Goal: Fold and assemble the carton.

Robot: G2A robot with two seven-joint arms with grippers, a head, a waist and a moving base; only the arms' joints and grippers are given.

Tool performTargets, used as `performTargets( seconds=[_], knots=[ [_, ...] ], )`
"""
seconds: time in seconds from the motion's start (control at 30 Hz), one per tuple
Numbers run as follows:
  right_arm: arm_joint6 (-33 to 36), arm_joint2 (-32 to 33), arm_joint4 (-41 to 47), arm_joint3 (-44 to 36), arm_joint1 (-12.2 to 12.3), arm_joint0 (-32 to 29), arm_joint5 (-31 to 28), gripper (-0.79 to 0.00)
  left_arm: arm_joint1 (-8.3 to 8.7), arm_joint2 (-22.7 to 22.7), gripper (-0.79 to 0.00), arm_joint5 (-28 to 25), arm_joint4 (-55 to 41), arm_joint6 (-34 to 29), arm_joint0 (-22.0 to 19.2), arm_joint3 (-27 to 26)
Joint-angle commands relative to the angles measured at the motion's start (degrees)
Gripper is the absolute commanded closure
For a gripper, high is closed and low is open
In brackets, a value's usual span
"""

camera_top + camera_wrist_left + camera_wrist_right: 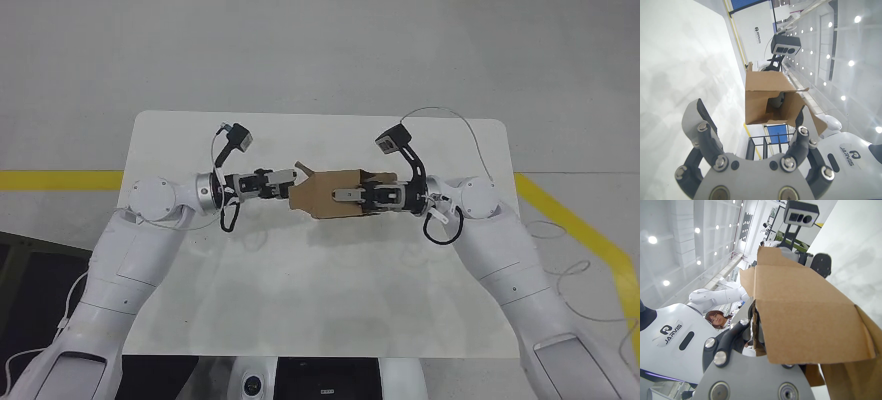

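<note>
Carton [335, 195] hangs over the table's [300, 300] middle, right gripper [378, 196] apparently pinching one end wall, left gripper [750, 108] spread at the open end; keep pinch firm, push loose flap [815, 119] squarely along its crease.

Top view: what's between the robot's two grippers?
The cardboard box fills that gap in the top view, between the left gripper and the right gripper.

Robot side of carton [315, 198]: open worktop [320, 290].
Far side of carton: open worktop.
Carton ends: blocked by left pincer [293, 177], right pincer [352, 195].
</note>
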Motion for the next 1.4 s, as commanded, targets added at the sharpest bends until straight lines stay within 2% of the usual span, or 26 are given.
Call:
performTargets(
  seconds=[0.0, 0.17, 0.33, 0.47, 0.63, 1.37],
  knots=[
    [1.2, -0.8, 0.2, -0.1, -0.2, 0.3, 1.2, 0.000, 0.07, -0.7, -0.785, 0.1, -0.6, 0.6, 0.1, 0.3],
    [2.7, -2.7, 1.0, -0.1, -0.7, 1.4, 2.7, 0.000, 0.07, -0.9, -0.785, 0.9, -0.7, 1.4, 0.2, 0.8],
    [1.1, -2.9, 1.4, 0.6, -1.0, 1.8, 1.1, 0.000, -0.09, 0.2, -0.785, 2.0, 0.2, 0.8, 0.0, 1.1],
    [-0.5, -2.0, 1.3, 0.8, -0.9, 1.5, -0.5, 0.000, -0.20, 0.8, -0.785, 3.0, -3.6, -3.8, 0.0, 0.9],
    [-0.9, -1.6, 1.4, 0.1, -0.7, 0.9, -0.9, 0.000, -0.13, 1.5, -0.785, 3.6, -2.7, -6.7, -0.3, 0.7],
    [-0.1, -3.2, 1.7, 0.1, -1.1, 1.7, -0.1, 0.000, -0.73, 4.4, -0.785, 4.6, -1.3, -7.4, -1.6, 1.6]
  ],
)
